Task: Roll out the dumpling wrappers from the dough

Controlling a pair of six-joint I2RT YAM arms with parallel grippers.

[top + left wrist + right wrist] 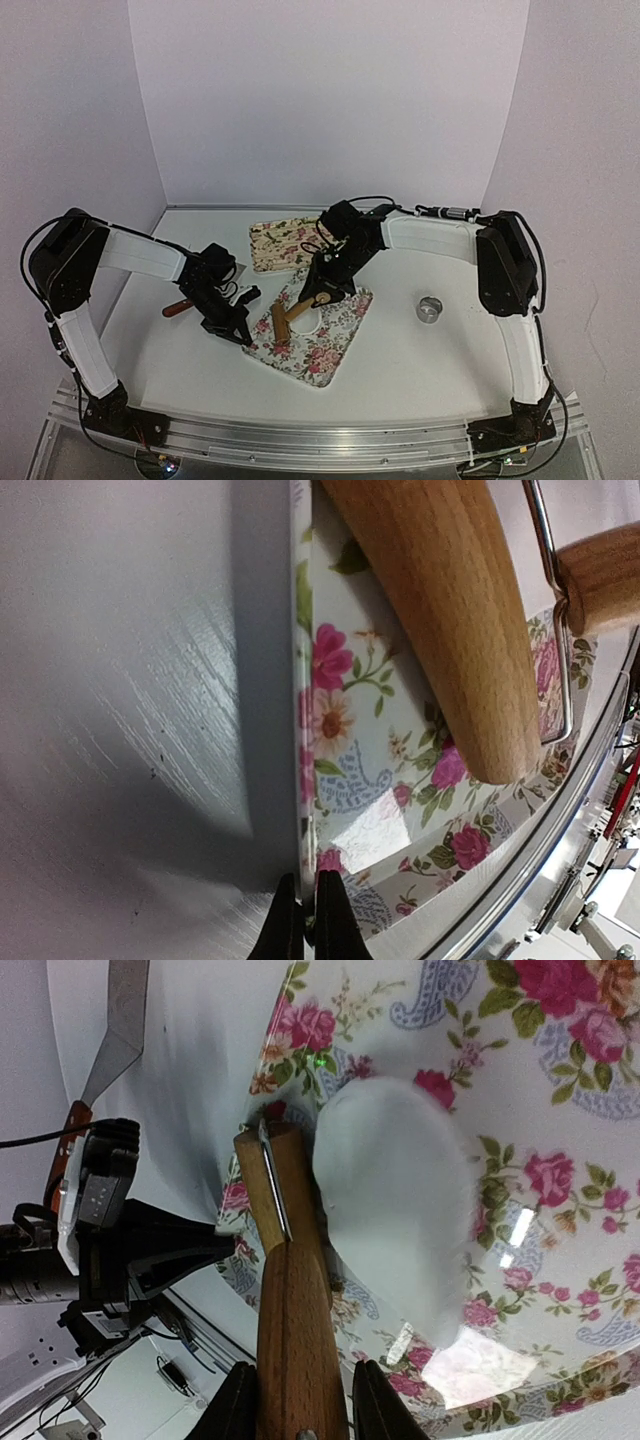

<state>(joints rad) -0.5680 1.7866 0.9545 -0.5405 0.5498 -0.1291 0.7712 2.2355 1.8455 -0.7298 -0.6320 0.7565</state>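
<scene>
Fingers on both arms are gripping. The left gripper (303, 900) is pinching its jaws almost together on the thin left rim of the near flowered tray (365, 780). The right gripper (303, 1400) is clasping the wooden handle of the rolling pin (295, 1300), jaws narrowed to the handle's width, with the roller resting on the tray's floor. The dough (395, 1200), a flattened white patch, is lying on that tray just beside the pin's head, its edge seeming to touch the wood. Glare is shining off the tray's glossy surface. The table (420, 370) is showing matte white, with a faint brushed grain and a few dark specks near the tray. A second flowered tray (278, 243) is sitting farther back. A small metal ring (430, 309) is standing on bare table to the right, and a brown-handled tool (178, 309) is lying behind the left gripper. Plain pale walls (330, 100) are enclosing the table on three sides, and an aluminium rail (320, 440) is running along the near edge.
</scene>
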